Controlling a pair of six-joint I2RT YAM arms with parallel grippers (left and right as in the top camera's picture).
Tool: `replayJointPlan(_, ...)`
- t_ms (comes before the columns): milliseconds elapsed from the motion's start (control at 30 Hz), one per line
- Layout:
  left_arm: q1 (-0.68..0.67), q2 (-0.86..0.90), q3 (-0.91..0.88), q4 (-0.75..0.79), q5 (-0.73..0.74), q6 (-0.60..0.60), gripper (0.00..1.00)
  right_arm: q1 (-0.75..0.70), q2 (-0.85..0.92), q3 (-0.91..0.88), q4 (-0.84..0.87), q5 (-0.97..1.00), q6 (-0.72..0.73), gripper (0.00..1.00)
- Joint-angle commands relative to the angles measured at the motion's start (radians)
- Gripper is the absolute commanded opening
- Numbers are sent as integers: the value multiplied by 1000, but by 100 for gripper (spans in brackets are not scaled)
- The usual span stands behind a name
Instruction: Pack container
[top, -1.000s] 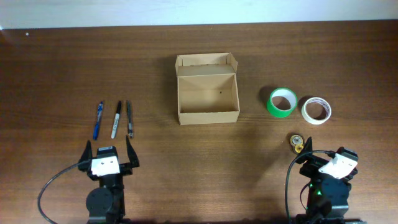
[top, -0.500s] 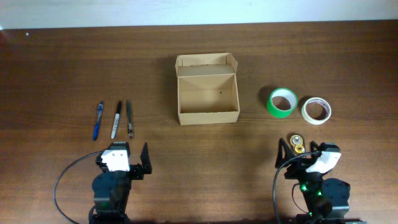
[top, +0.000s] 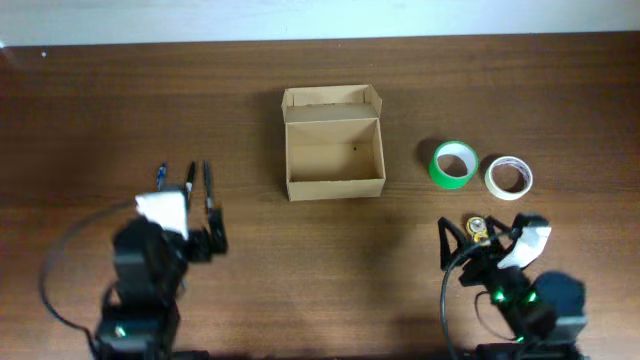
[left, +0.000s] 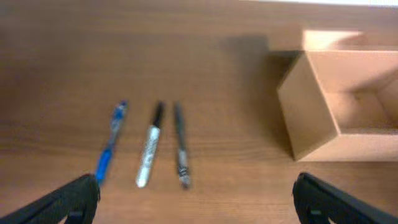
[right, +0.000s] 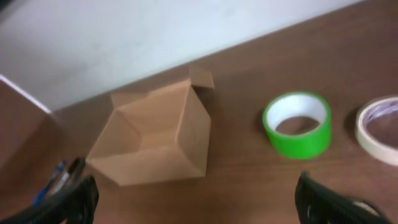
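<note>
Changed since earlier: the left arm is now reaching forward from the near edge of the tabletop (top: 100, 100) and leaning over the pens; the container and both tape rolls are lying where they were.
Hidden or unclear: in the overhead view the left arm is covering the lower ends of the blue pen (left: 111, 144), the white marker (left: 149, 149) and the dark pen (left: 180, 146); both wrist views are blurring; the white tape roll (top: 508, 177) is being cut off by the right wrist view's edge; a small yellow round object (top: 479, 229) is too small to identify.
Container: the container (top: 335, 186) is sitting mid-tabletop, its flap lid folded back on the far side.
Left end effector: the left end effector (left: 199, 205) is hovering with fingers spread wide, gripping nothing; the container is lying ahead to its right, well apart.
Right end effector: the right end effector (right: 199, 202) is also gaping and gripping nothing; the container is lying ahead to its left, the green tape roll (top: 454, 164) nearer, ahead.
</note>
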Motion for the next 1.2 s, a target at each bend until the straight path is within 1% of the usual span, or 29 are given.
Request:
replayJointPlan(0,66,196,203,-89,-24,57,99,-6,247,286,-135,37,-165,99)
replayJointPlan(33,82,247,257,-116,-19,69,99,-6,318,367,-193,51,-209,99)
replayJointPlan(67,108,330,348,-158,-8,89,99,-6,454,535,-303,63,-297,99)
replayJointPlan(133,129,412,438,-199,-9,91,100,-6,567,685,-385,62,-348,99)
replayJointPlan(200,148,488,516,-234,-9,91,99,-6,689,849,-467,50,-348,99)
replayJointPlan(300,163,566,579,-255,-10,91,99,-6,827,1038,-581,35,-348,99)
replayJointPlan(367,171,595,586,-253,-10,91,100,-6,906,1122,-616,48,-344,99)
replayJointPlan(400,172,606,586,-253,-10,91,100,-8,944,1152,-629,78,-306,99)
replayJointPlan(467,172,628,586,-253,-10,91,99,-14,1021,1189,-654,156,-204,99)
replayJointPlan(500,171,635,586,-253,-10,91,99,-20,1063,1199,-663,177,-178,100)
replayJointPlan(533,171,643,586,-255,-10,91,99,-27,1103,1205,-670,185,-161,99)
replayJointPlan(567,171,649,586,-256,-10,91,100,-34,1145,1208,-675,191,-140,96)
replayJointPlan(700,171,661,586,-257,-10,91,100,-55,1302,1209,-683,195,-86,93)
replayJointPlan(833,171,661,586,-257,-10,91,100,-76,1427,1209,-679,200,-70,89)
replayJointPlan(967,171,661,586,-257,-10,91,99,-95,1535,1208,-676,202,-70,89)
replayJointPlan(1167,171,661,586,-257,-10,91,99,-107,1651,1207,-685,194,-78,90)
